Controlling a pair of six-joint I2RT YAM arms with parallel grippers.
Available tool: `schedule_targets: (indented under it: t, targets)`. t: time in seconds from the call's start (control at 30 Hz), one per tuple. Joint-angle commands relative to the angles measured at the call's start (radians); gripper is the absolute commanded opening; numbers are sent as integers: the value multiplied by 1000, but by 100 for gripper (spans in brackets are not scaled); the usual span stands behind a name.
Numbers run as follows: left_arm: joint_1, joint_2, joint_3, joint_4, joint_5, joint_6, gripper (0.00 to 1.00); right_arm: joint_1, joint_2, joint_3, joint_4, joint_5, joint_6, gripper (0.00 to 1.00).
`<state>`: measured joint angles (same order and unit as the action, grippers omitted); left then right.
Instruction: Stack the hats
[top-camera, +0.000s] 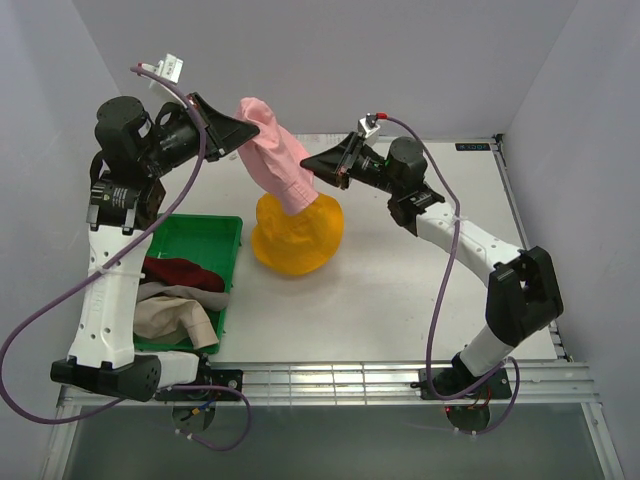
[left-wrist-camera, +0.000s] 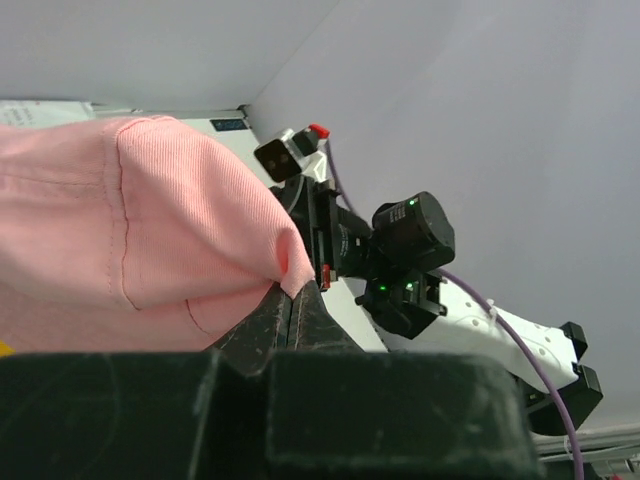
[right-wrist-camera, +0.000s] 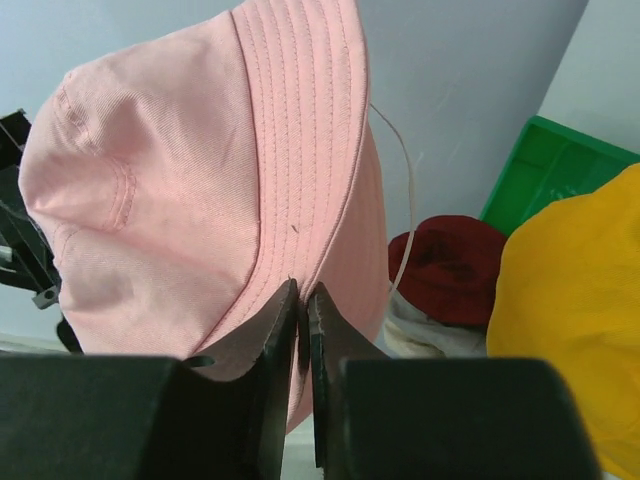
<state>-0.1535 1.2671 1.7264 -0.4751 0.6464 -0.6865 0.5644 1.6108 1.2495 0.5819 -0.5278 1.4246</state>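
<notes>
Nearest, left of the yellow-orange hat, the green tray holds the dark red hat and the beige hat, touching. The yellow-orange hat sits on the bench. Over its far side hangs the pale pink hat, with the left end effector and right end effector each pinched narrow on its cloth.

I see the pink hat hanging slantwise above the counter, pinched at its upper end by the left gripper and at its lower brim by the right gripper. Beneath its lower edge the yellow-orange hat sits rounded, mid-counter; I cannot tell if they touch. The dark red hat and beige hat lie crumpled together in the green tray.
</notes>
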Motion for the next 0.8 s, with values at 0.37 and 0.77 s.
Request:
schedule_targets:
  t: [0.37, 0.77]
  targets:
    - [0, -6, 50, -459, -197, 68, 0, -1, 106, 303, -640, 68, -578, 9]
    - [-1, -28, -76, -476, -214, 74, 0, 0, 184, 403, -798, 152, -711, 8]
